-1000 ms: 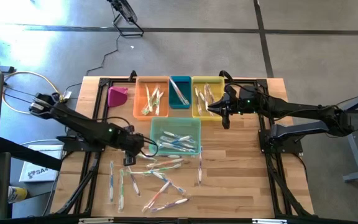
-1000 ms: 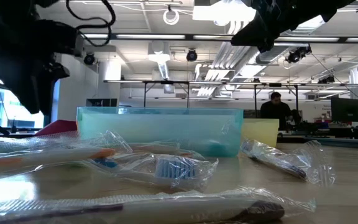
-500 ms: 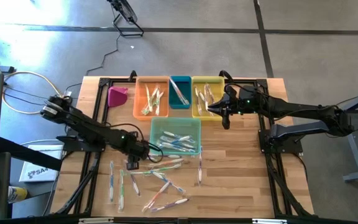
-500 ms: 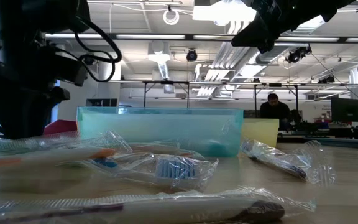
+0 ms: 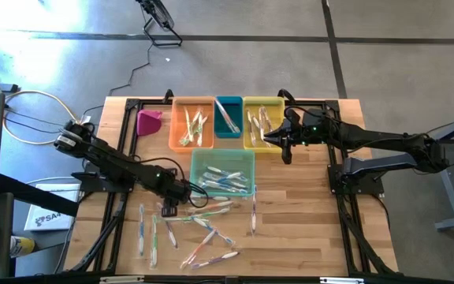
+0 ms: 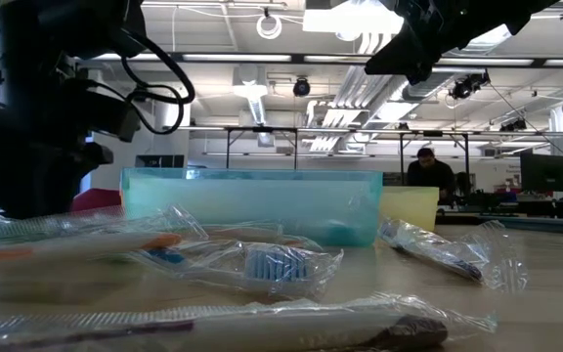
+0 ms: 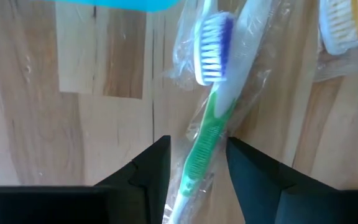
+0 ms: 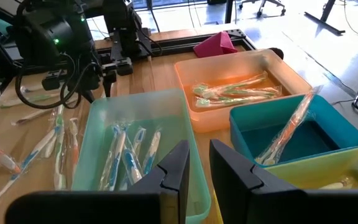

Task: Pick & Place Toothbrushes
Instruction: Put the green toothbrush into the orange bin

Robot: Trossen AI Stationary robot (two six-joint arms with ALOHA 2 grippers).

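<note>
The left gripper (image 5: 166, 207) is down on the counter (image 5: 298, 213) just beside the mint bin (image 5: 223, 173), its fingers (image 7: 145, 171) apart on either side of a wrapped green toothbrush (image 7: 207, 134), not closed on it. More toothbrushes (image 5: 203, 233) lie loose nearby and in the bins. The right gripper (image 5: 277, 138) hangs over the yellow bin (image 5: 263, 123), fingers nearly together and empty.

Bright, even light from ceiling lamps (image 6: 350, 18) that glare white in the low view. Nearest wrapped toothbrushes (image 6: 262, 264) there are soft; the bench (image 5: 306, 221) shows faint shadows.
</note>
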